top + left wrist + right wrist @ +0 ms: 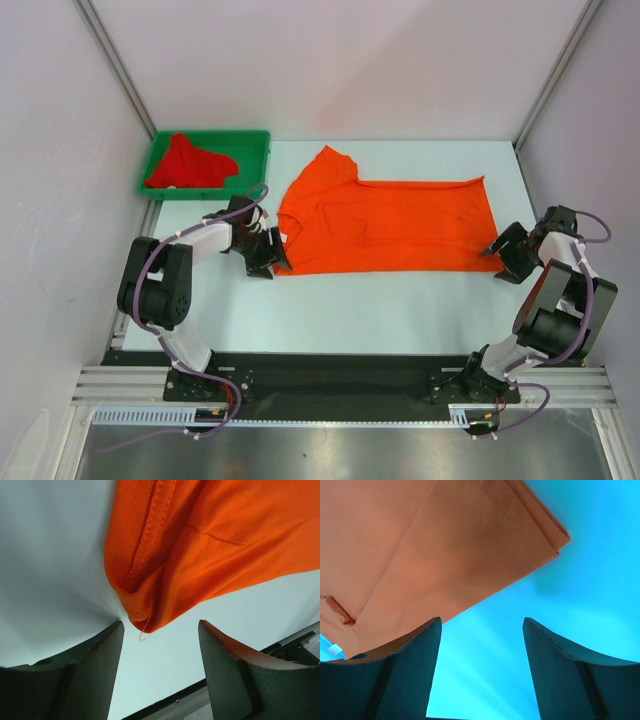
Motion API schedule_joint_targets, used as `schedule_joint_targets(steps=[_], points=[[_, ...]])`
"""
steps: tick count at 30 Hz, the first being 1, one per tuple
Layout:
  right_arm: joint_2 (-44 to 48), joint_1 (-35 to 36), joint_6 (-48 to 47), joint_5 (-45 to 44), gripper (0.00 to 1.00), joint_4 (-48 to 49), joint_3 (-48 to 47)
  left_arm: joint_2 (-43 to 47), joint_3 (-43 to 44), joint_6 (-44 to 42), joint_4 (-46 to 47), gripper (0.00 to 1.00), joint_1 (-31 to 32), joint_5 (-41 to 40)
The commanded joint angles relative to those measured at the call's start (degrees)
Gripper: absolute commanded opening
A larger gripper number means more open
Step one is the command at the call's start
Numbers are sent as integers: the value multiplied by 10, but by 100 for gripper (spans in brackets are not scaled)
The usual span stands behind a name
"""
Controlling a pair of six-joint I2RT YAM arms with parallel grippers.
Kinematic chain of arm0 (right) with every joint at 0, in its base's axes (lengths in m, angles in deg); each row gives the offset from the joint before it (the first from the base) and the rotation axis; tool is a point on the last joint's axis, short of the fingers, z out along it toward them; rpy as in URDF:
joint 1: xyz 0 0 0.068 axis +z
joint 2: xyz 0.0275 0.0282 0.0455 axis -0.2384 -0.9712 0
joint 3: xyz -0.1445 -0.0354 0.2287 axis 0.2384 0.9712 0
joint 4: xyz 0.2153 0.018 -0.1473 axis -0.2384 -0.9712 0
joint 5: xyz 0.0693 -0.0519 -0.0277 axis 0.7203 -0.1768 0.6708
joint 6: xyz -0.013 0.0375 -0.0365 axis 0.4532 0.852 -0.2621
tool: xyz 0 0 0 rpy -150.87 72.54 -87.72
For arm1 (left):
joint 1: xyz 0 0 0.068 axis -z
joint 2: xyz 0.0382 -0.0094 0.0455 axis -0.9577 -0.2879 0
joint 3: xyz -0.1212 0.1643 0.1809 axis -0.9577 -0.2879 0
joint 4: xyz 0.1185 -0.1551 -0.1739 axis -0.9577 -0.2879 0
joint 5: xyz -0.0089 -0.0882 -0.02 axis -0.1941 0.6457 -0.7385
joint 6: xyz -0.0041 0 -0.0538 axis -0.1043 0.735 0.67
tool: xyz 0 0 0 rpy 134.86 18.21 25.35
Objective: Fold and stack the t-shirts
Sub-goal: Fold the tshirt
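my left tool (272, 256) and right tool (505, 258) are wide open, holding nothing, at the near corners of the orange t-shirt (385, 225) on the worktop (380, 310). it looks half folded. next i should pinch both ends and fold again.

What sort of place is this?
Likely a robot test cell: two arms bolted to a white table, bare panel walls, an orange t-shirt laid flat, a red t-shirt in a green tray.
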Motion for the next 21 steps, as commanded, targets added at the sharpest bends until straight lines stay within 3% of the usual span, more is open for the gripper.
schedule_joint_targets(steps=[1,13,21], points=[[3,-12,2,-7,71,41,6,-13,2,8,6,68,-5,0],[-24,-37,-3,-28,64,63,17,-8,-35,31,38,60,-20,6],[-41,-39,4,-35,55,82,20,-18,-22,29,55,43,-24,8]])
